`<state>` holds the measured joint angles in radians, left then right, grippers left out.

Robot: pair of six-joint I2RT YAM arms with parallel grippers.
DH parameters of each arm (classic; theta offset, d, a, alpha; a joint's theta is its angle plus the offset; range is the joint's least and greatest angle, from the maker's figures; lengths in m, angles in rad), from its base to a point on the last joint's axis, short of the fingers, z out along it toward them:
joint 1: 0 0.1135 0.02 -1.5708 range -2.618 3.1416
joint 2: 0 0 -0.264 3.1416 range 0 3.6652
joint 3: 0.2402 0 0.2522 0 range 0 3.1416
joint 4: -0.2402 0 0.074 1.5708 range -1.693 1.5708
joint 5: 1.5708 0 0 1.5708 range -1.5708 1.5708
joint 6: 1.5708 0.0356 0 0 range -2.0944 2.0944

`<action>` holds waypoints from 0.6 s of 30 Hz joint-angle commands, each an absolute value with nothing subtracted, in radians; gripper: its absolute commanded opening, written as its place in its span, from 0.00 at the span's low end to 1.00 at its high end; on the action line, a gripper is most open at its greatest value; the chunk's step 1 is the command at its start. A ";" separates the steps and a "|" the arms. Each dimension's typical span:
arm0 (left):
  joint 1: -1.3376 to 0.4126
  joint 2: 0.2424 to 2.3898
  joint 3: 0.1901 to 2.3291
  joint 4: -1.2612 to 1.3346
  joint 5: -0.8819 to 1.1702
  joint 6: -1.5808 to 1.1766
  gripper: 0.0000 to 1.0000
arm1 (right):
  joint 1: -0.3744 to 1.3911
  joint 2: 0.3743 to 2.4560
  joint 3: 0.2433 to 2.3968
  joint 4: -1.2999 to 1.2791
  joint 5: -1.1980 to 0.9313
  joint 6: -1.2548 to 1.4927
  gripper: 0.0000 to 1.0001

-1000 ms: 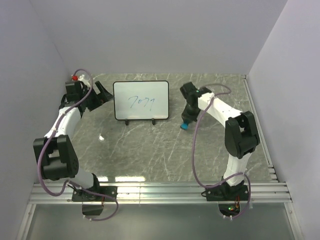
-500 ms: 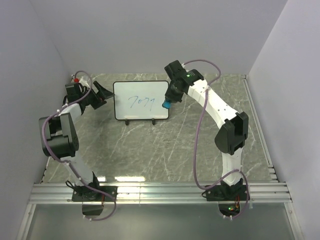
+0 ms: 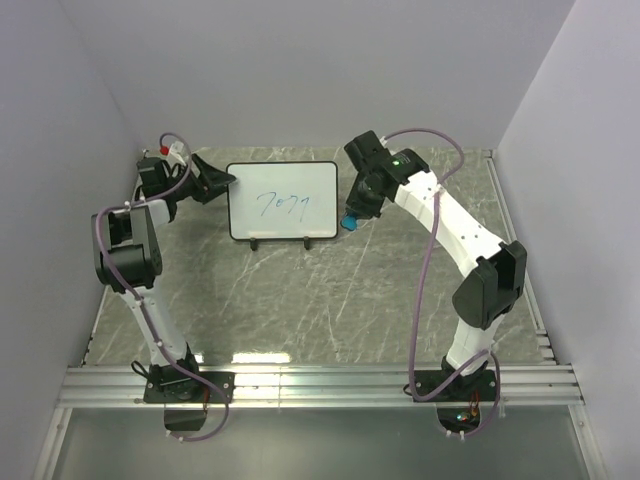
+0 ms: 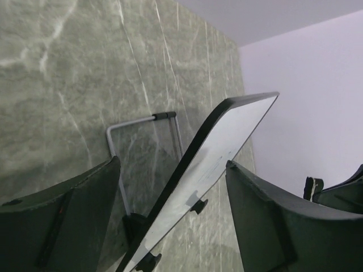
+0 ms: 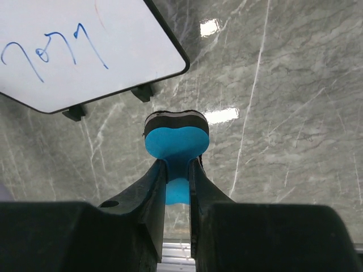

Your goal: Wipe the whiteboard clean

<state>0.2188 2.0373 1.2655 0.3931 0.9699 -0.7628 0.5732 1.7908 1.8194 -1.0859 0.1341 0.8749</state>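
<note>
One whiteboard (image 3: pixel 283 200), eraser (image 5: pixel 176 139) in right claw (image 5: pixel 177 170)

The left hand (image 4: pixel 173 165) is seen spread wide, with its two dark fingers (image 4: pixel 68 221) filling the lower corners. Between them the whiteboard (image 4: pixel 224 139) is viewed nearly edge-on and tilted, its black frame running up to the right. Neither finger is seen touching it. A bent wire stand (image 4: pixel 133 121) is noted left of the board, lying on the grey-green marbled tabletop (image 4: pixel 62 62). A pale lilac wall (image 4: pixel 306 79) is seen at right. A dark part at the right edge cannot be identified.
</note>
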 commanded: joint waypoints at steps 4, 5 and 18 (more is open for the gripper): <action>0.138 2.014 1.256 0.408 1.008 -0.723 0.77 | 0.568 1.744 1.822 -1.086 0.183 0.888 0.00; 0.132 1.996 1.224 0.411 1.002 -0.718 0.76 | 0.568 1.744 1.827 -1.083 0.183 0.890 0.00; 0.117 1.809 1.006 0.304 0.914 -0.615 0.69 | 0.566 1.824 1.901 -1.043 0.158 0.858 0.00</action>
<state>0.1200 1.8927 1.0389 0.3111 0.9180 -0.6613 0.5713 1.8011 1.8462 -1.0779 0.1509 0.8707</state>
